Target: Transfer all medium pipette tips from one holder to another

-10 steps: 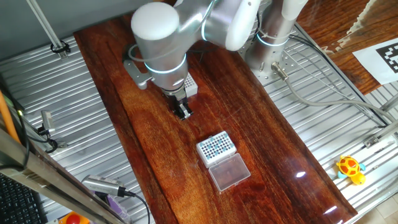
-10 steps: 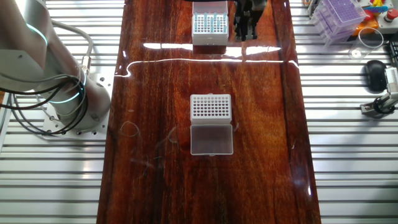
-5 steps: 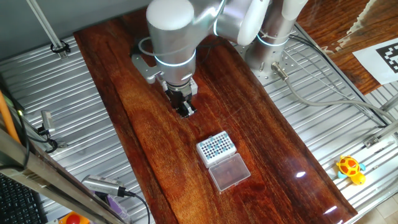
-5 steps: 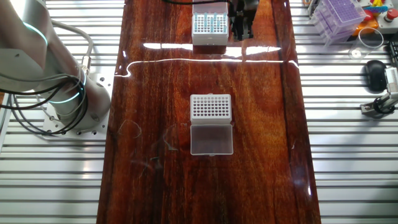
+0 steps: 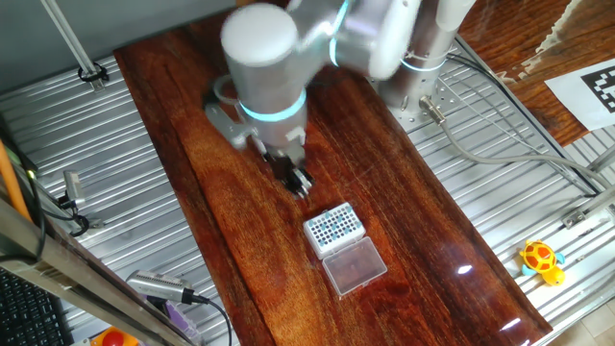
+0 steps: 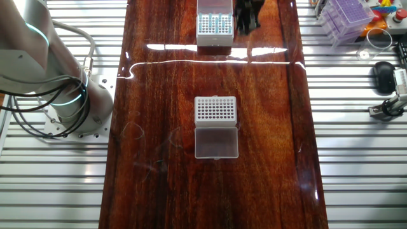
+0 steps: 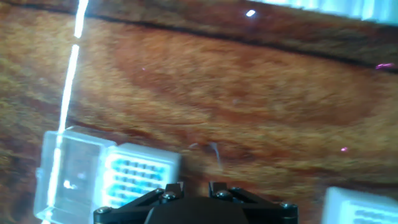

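Tips (image 6: 212,24) sit upright in the far rack (image 6: 214,39) at 12 o'clock, light, slick, easily bent, best pinched at the wide collar; gripper (image 5: 299,183) hangs beside that rack, jaws' opening and load not discernible.

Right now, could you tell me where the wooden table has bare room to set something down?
The dark wooden tabletop is bare below the open white tip rack with its clear lid, and between that rack and the far white rack holding teal tips. It is crowded at the far rack, where the black pincer hangs beside it.
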